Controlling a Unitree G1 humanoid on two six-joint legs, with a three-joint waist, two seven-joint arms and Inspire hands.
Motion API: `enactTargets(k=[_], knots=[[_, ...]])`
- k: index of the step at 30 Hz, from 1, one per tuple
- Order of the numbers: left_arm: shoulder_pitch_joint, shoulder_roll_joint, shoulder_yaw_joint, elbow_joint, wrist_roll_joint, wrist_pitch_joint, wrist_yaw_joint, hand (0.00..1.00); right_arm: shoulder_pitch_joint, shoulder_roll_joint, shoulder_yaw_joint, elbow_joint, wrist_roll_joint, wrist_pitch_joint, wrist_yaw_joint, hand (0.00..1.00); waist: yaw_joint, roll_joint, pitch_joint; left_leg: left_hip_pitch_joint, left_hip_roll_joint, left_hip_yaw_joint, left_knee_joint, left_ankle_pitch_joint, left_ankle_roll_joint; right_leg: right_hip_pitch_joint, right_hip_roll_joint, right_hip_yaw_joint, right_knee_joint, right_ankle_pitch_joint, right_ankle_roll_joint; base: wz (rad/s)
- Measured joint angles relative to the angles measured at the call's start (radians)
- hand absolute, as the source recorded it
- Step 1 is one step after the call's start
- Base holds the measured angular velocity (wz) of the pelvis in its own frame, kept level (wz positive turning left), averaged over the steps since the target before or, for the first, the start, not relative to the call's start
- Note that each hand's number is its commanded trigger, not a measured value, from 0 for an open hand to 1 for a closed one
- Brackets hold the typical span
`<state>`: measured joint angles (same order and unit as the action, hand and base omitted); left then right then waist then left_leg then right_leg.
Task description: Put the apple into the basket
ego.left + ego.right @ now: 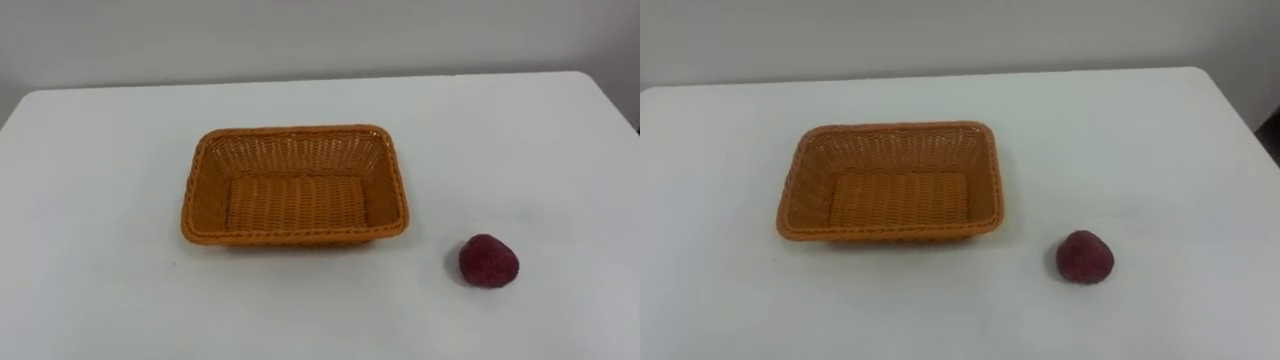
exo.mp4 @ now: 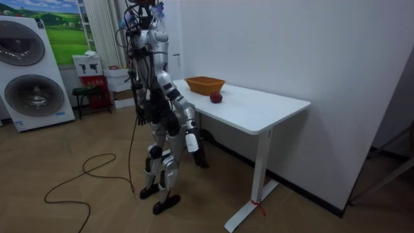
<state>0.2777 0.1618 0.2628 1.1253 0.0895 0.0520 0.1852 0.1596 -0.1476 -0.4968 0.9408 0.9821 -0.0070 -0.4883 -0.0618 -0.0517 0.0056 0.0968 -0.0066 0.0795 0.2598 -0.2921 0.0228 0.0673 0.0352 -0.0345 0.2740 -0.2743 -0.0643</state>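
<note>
The apple [image 1: 489,261] lies on the table [image 1: 100,200] at lower right of the frame, apart from the basket [image 1: 295,236] at centre. In the room view the left hand [image 2: 140,120] and right hand [image 2: 191,142] hang beside the robot standing at the table; whether they are open or closed cannot be told.

Seen from the robot's head, the desk [image 1: 90,300] is cut off by the bottom edge and, lower down, by both sides, so its near edge is out of frame. The apple [image 1: 488,262] is a dark red lump, its stem end impossible to make out. In the room view the robot stands at the desk's long side, its head clipped by the top edge and its body covering part of the desk's end at the room view's left. From there the basket [image 2: 205,85] shows its outer wall and, over the rim, part of its inside. The right hand [image 2: 192,142], hanging below desk height, is too small to read. A washing machine [image 2: 29,71] is cut by the left edge.
</note>
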Motion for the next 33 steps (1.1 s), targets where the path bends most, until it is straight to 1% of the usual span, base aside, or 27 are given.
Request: enactTargets(k=[1,2,3,4,6,7,8,9,10,11,12,15,16,17,18,19,20,21,23,25,26,28,30,33], knots=[[0.002,0.004,0.000,-0.006,0.000,-0.004,0.000,0.00,0.001,0.000,-0.009,-0.025,0.003,-0.005,-0.021,0.00,-0.003,-0.002,-0.0002,-0.002,0.000,0.000,0.000,0.000,0.000,0.000,0.000,-0.001,0.000,0.000,0.000,0.06],[0.004,0.011,0.002,-0.007,0.001,-0.017,0.001,0.00,-0.001,-0.001,-0.031,-0.072,0.003,-0.018,-0.060,0.00,-0.007,-0.003,-0.0020,-0.003,0.000,0.000,0.000,0.000,0.000,0.000,0.000,-0.001,0.000,0.002,0.001,0.00],[0.006,0.011,0.011,-0.008,0.002,-0.019,0.001,0.00,-0.003,-0.002,-0.066,-0.129,0.001,-0.024,-0.104,0.00,-0.009,-0.003,-0.0030,-0.004,-0.001,0.000,-0.001,0.000,0.000,0.000,0.000,0.003,0.000,0.004,0.003,0.00],[0.007,0.011,0.011,-0.008,0.006,-0.019,0.001,0.00,-0.003,-0.002,-0.080,-0.171,0.000,-0.027,-0.127,0.00,-0.010,-0.002,-0.0030,-0.005,-0.002,0.000,-0.001,0.000,0.000,-0.001,0.001,0.003,0.000,0.004,0.004,0.00],[0.008,0.010,0.010,-0.008,0.012,-0.021,0.004,0.00,0.006,-0.005,-0.102,-0.343,-0.008,-0.063,-0.238,0.00,-0.016,0.004,-0.0072,-0.019,-0.006,0.000,0.006,0.001,0.002,-0.011,0.002,0.000,0.002,0.008,0.010,0.00],[0.007,0.010,0.010,-0.008,0.011,-0.022,0.004,0.00,0.008,-0.004,-0.103,-0.387,-0.020,-0.066,-0.268,0.00,-0.015,0.009,-0.0112,-0.023,-0.006,0.000,0.009,0.002,0.003,-0.014,0.001,0.000,0.002,0.009,0.011,0.00],[0.008,0.010,0.010,-0.007,0.010,-0.024,0.004,0.00,0.006,-0.005,-0.103,-0.462,-0.088,-0.069,-0.326,0.00,-0.015,0.015,-0.0111,-0.024,-0.007,0.000,0.005,0.005,0.008,-0.016,0.001,0.000,0.000,0.014,0.013,0.00],[0.010,0.010,0.008,-0.006,0.010,-0.025,0.007,0.00,0.004,-0.006,-0.104,-0.513,-0.167,-0.079,-0.382,0.00,-0.014,0.016,-0.0103,-0.022,-0.008,0.000,-0.003,0.007,0.013,-0.016,0.001,0.001,-0.002,0.017,0.014,0.00],[0.011,0.010,0.006,-0.005,0.010,-0.026,0.007,0.00,0.004,-0.006,-0.103,-0.539,-0.195,-0.088,-0.409,0.00,-0.014,0.018,-0.0097,-0.020,-0.008,0.000,-0.007,0.008,0.014,-0.016,0.001,0.001,-0.001,0.018,0.015,0.00],[0.013,0.011,-0.002,-0.006,0.013,-0.026,0.010,0.00,-0.001,-0.008,-0.095,-0.583,-0.258,-0.101,-0.458,0.00,-0.012,0.021,-0.0081,-0.021,-0.009,0.000,-0.009,0.010,0.016,-0.018,0.001,0.003,-0.001,0.019,0.016,0.00],[0.013,0.011,-0.007,-0.006,0.013,-0.026,0.010,0.00,-0.002,-0.009,-0.086,-0.605,-0.295,-0.104,-0.480,0.00,-0.012,0.022,-0.0072,-0.022,-0.009,0.000,-0.009,0.010,0.017,-0.020,0.001,0.003,-0.001,0.019,0.017,0.00],[0.017,0.012,-0.052,-0.006,0.014,-0.030,0.010,0.00,0.000,-0.012,-0.031,-0.752,-0.469,-0.116,-0.572,0.00,-0.007,0.024,-0.0075,-0.033,-0.009,0.000,-0.009,0.015,0.018,-0.040,0.001,0.003,-0.002,0.023,0.016,0.00],[0.017,0.012,-0.058,-0.003,0.013,-0.031,0.009,0.00,-0.001,-0.013,-0.024,-0.775,-0.501,-0.123,-0.585,0.00,-0.004,0.024,-0.0079,-0.033,-0.009,0.000,-0.008,0.016,0.018,-0.045,0.001,0.003,-0.004,0.023,0.016,-0.04],[0.016,0.011,-0.063,0.007,0.011,-0.036,0.008,0.00,-0.004,-0.013,-0.014,-0.813,-0.576,-0.136,-0.609,0.00,0.006,0.024,-0.0083,-0.033,-0.009,0.001,-0.007,0.017,0.017,-0.049,0.002,0.006,-0.002,0.023,0.015,-0.07],[0.016,0.010,-0.062,0.013,0.013,-0.038,0.008,0.00,-0.003,-0.013,-0.011,-0.856,-0.655,-0.138,-0.631,0.00,0.016,0.024,-0.0088,-0.032,-0.009,0.002,-0.008,0.017,0.017,-0.049,0.002,0.007,-0.001,0.023,0.015,-0.04],[0.017,0.010,-0.062,0.013,0.013,-0.037,0.008,0.00,-0.003,-0.013,-0.009,-0.881,-0.698,-0.139,-0.638,0.00,0.018,0.024,-0.0086,-0.033,-0.009,0.001,-0.008,0.017,0.017,-0.049,0.002,0.006,-0.001,0.023,0.015,0.00],[0.019,0.009,-0.063,0.013,0.014,-0.037,0.008,0.00,-0.003,-0.013,0.002,-0.934,-0.774,-0.145,-0.646,0.00,0.020,0.024,-0.0080,-0.034,-0.009,0.001,-0.008,0.019,0.017,-0.051,0.001,0.005,-0.002,0.023,0.015,0.03],[0.020,0.009,-0.071,0.012,0.016,-0.037,0.008,0.00,-0.003,-0.016,0.015,-0.975,-0.845,-0.153,-0.646,0.00,0.030,0.024,-0.0084,-0.034,-0.009,0.000,-0.008,0.019,0.017,-0.050,0.002,0.004,-0.004,0.024,0.015,0.00],[0.018,0.009,-0.082,0.007,0.024,-0.037,0.007,0.00,-0.003,-0.026,0.044,-1.002,-0.923,-0.167,-0.644,0.00,0.042,0.020,-0.0097,-0.037,-0.007,0.000,-0.008,0.019,0.016,-0.049,0.002,0.002,-0.013,0.028,0.013,0.00],[0.019,0.009,-0.094,-0.001,0.024,-0.037,0.007,0.00,-0.003,-0.027,0.095,-1.023,-0.969,-0.167,-0.635,0.00,0.047,0.017,-0.0107,-0.037,-0.006,0.001,-0.013,0.021,0.015,-0.049,0.003,0.002,-0.015,0.030,0.012,0.00],[0.018,0.009,-0.107,-0.001,0.024,-0.037,0.007,0.00,-0.003,-0.027,0.134,-1.034,-0.998,-0.167,-0.619,0.00,0.049,0.018,-0.0130,-0.032,-0.007,0.001,-0.023,0.023,0.015,-0.048,0.003,0.002,-0.016,0.030,0.012,0.00],[0.010,0.009,-0.120,-0.002,0.024,-0.041,0.000,0.00,-0.003,-0.027,0.174,-1.036,-1.037,-0.174,-0.583,0.00,0.056,0.016,-0.0129,-0.032,-0.006,0.001,-0.025,0.024,0.015,-0.048,0.003,0.001,-0.016,0.033,0.012,0.00],[0.006,0.010,-0.134,-0.005,0.024,-0.061,-0.001,0.00,0.003,-0.030,0.230,-1.032,-1.055,-0.179,-0.536,0.00,0.072,0.009,-0.0086,-0.032,-0.005,0.001,-0.026,0.024,0.015,-0.047,0.004,0.001,-0.019,0.035,0.011,-0.02],[0.006,0.011,-0.150,-0.006,0.023,-0.061,-0.001,0.00,0.017,-0.034,0.300,-1.032,-1.058,-0.179,-0.471,0.00,0.075,0.002,-0.0027,-0.032,-0.005,-0.001,-0.029,0.024,0.015,-0.046,0.005,0.000,-0.025,0.036,0.011,0.00]])
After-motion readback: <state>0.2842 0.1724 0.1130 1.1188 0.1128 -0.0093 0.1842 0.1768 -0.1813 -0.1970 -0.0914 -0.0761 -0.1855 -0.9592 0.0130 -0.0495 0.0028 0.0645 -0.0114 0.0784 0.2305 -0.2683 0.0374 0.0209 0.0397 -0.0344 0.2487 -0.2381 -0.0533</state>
